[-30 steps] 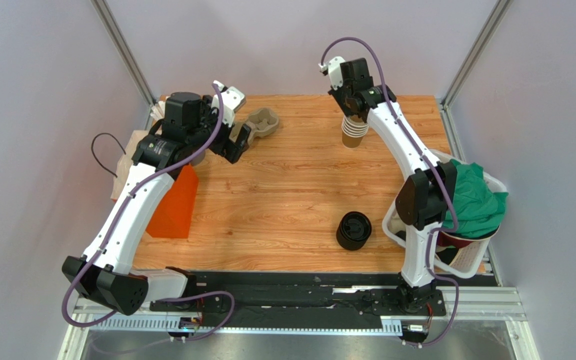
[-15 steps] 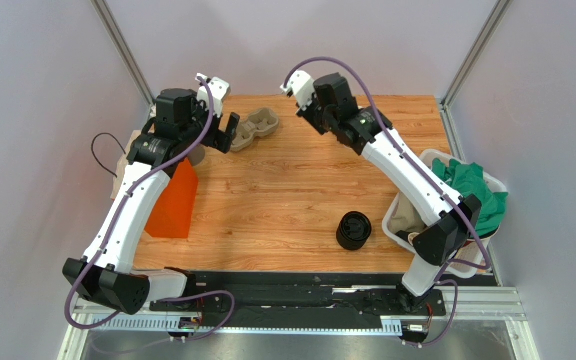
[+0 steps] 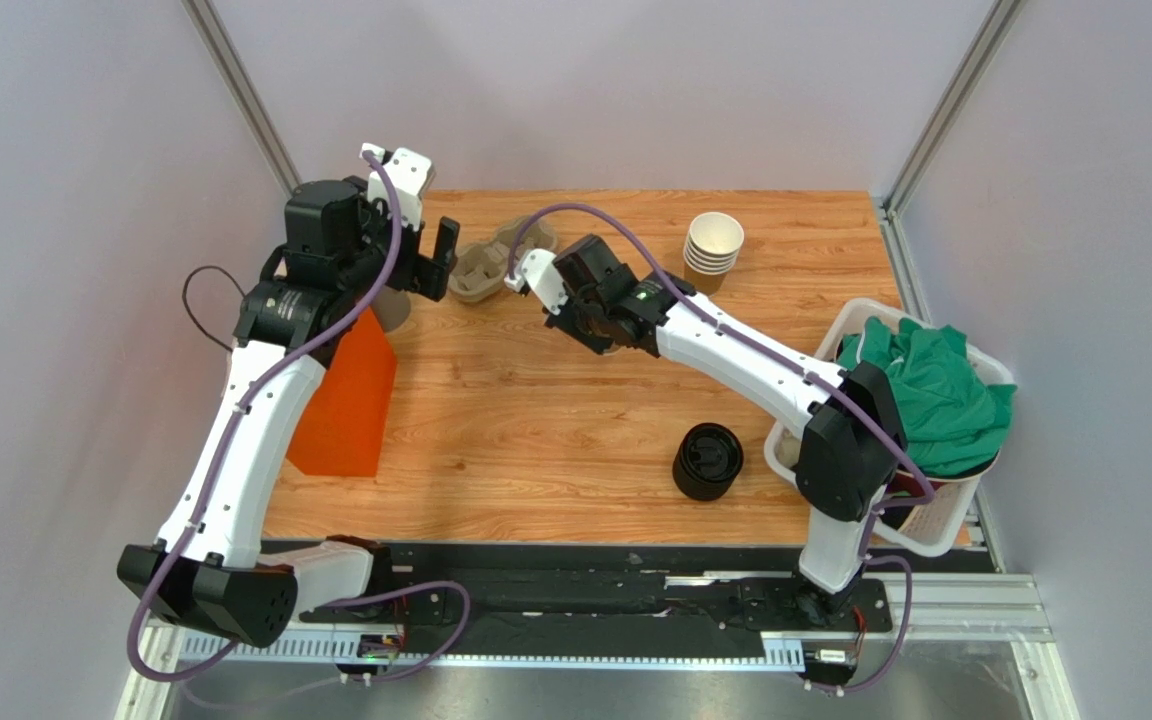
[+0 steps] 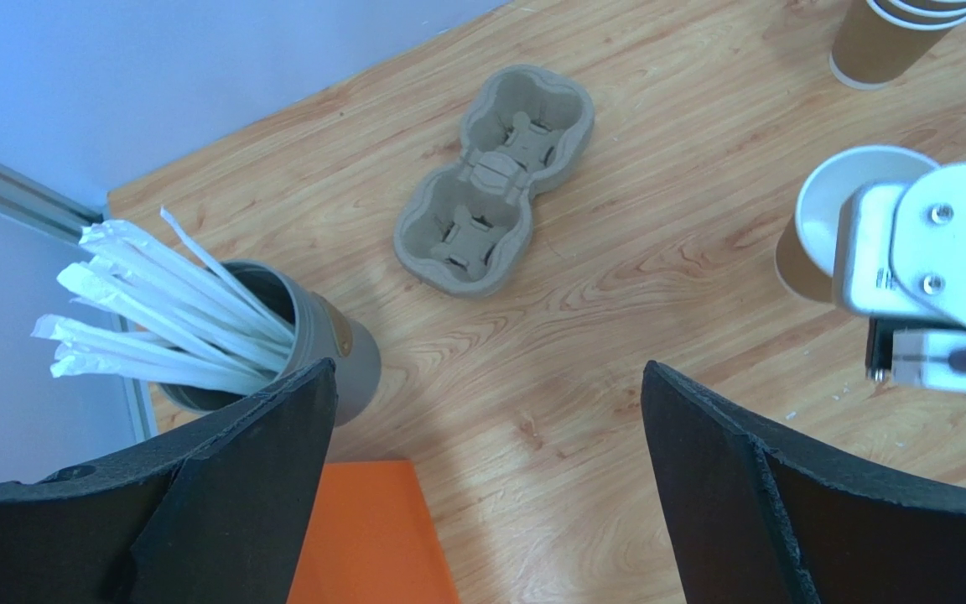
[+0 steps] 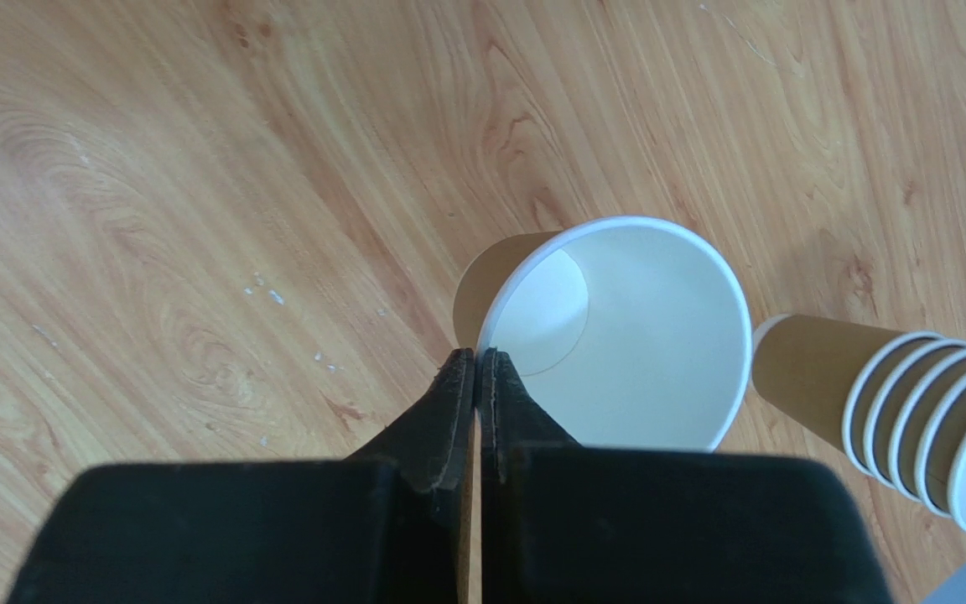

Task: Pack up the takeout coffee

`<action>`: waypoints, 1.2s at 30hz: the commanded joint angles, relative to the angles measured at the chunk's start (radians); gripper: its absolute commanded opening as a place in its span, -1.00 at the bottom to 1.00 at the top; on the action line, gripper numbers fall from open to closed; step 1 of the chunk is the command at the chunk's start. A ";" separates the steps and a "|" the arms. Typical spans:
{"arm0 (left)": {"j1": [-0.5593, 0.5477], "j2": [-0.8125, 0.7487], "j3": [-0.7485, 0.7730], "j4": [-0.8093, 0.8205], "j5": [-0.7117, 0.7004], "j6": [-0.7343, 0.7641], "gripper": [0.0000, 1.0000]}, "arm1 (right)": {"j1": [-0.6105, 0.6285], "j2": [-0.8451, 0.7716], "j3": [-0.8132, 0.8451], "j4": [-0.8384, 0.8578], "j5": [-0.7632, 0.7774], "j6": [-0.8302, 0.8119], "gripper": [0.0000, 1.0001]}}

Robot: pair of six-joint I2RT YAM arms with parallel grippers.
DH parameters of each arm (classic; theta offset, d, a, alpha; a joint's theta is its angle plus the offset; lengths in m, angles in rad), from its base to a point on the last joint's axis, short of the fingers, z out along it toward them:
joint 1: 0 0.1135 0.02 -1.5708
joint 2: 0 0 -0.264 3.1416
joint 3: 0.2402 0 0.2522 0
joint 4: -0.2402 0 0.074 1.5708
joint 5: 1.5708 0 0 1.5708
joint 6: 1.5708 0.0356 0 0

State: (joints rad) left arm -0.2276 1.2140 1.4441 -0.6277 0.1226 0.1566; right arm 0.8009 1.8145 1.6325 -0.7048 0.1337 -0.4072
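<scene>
We find the right fingers (image 5: 457, 393) pressed together on the rim of the brown paper cup (image 5: 633, 340), pinching its wall. The cup, white inside, is over the far half of the surface (image 3: 537, 420), between the pulp cup carrier (image 4: 497, 180) and the stack of cups (image 3: 713, 248). The left fingers (image 4: 728, 491) are spread wide above the carrier and a cup of wrapped straws (image 4: 331, 359). A pile of black lids (image 3: 708, 458) lies nearer the arm bases.
</scene>
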 commanded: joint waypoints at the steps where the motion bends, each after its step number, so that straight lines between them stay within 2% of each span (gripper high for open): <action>1: 0.016 -0.034 -0.007 0.040 0.006 -0.028 0.98 | 0.030 -0.001 -0.003 0.053 -0.032 0.039 -0.98; 10: 0.036 -0.045 -0.008 0.043 0.011 -0.042 0.98 | 0.040 0.019 -0.102 0.123 -0.077 0.099 -0.98; 25: 0.048 -0.053 -0.014 0.045 0.025 -0.048 0.98 | 0.043 0.045 -0.138 0.180 -0.089 0.139 -0.95; 36: 0.048 -0.059 -0.027 0.049 0.029 -0.045 0.98 | 0.052 0.057 -0.135 0.174 -0.082 0.137 -0.76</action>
State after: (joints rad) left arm -0.1864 1.1854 1.4189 -0.6090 0.1333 0.1276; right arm 0.8433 1.8629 1.4918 -0.5678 0.0513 -0.2832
